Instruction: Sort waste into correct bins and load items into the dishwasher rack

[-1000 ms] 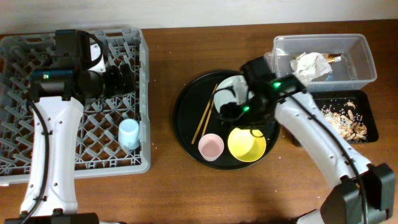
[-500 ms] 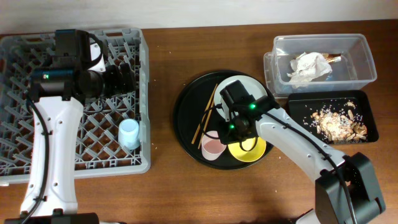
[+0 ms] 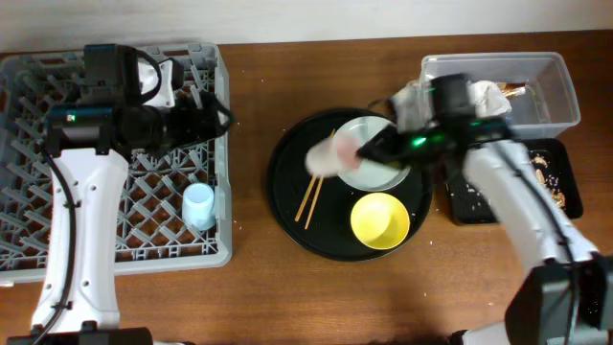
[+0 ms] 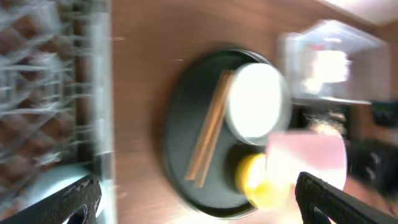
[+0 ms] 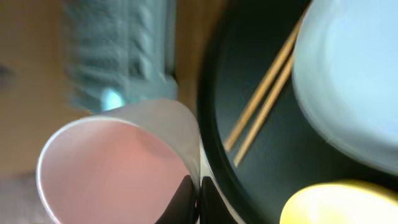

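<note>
Overhead: pink cup point(image 3: 324, 160) pinched in right gripper point(image 3: 347, 153) over round tray point(image 3: 285, 203) with plate point(image 3: 379, 172), yellow bowl point(image 3: 380, 220), chopsticks point(image 3: 311, 195).

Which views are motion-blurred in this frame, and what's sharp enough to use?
Overhead: right arm and pink cup smeared, dishwasher rack and yellow bowl crisp. Left wrist: whole frame streaked, nothing sharp. Right wrist: cup rim soft and close to the lens, rack behind it blurred, chopsticks legible.
</note>
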Tool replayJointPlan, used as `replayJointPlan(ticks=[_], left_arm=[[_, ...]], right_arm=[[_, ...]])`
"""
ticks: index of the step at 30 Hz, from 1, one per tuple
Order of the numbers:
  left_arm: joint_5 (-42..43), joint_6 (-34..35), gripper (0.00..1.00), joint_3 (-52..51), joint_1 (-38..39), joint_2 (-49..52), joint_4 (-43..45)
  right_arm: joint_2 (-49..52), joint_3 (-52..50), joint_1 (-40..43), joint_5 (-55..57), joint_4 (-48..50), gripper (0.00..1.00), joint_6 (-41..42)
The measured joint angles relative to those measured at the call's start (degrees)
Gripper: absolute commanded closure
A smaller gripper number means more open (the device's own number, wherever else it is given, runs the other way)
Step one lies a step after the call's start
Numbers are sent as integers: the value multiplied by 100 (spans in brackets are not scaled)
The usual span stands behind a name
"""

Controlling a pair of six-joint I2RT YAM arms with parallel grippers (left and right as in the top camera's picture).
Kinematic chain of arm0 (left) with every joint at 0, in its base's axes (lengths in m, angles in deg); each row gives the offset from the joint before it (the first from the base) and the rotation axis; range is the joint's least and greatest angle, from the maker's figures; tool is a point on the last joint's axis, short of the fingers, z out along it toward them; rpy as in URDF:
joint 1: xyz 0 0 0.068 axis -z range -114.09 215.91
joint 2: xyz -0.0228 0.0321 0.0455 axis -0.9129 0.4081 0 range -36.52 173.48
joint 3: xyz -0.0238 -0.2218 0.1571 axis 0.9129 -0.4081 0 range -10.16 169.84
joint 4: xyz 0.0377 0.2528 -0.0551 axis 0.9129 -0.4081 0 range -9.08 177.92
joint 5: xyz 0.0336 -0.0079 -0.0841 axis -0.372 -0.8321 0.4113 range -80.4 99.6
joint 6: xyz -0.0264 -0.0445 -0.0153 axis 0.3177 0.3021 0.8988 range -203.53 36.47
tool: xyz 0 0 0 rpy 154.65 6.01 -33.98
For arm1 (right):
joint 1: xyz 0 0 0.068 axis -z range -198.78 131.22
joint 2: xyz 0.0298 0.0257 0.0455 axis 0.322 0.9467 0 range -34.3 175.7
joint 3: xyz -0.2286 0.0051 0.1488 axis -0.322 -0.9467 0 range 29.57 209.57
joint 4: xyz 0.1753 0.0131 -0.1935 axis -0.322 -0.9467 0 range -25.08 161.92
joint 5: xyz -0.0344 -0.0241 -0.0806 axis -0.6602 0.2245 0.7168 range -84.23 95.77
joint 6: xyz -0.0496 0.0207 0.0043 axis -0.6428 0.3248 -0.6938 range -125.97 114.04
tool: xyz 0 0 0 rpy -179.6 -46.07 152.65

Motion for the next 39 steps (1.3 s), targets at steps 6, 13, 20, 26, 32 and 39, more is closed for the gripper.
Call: replayJointPlan(ticks=[6, 13, 20, 26, 32, 39], left_arm=[[3263, 17, 1, 7, 0, 0, 999], [4642, -76, 1, 11, 0, 0, 1086], [4730, -116, 2, 11, 0, 0, 1086], [4848, -140, 11, 11, 11, 0, 1086], [4817, -160, 11, 11, 11, 0, 1084], [4723, -184, 30, 11, 11, 0, 1060]], right_arm=[[-15, 15, 442, -2085, 2249, 96, 638], [-17, 26, -457, -2422, 5890, 96, 2747], [-15, 26, -1036, -2260, 6306, 96, 3250], [-13, 24, -1375, -1792, 6336, 96, 3261], [31, 24, -1445, -1423, 6354, 96, 3265], [223, 26, -1606, -1364, 6452, 96, 3307]])
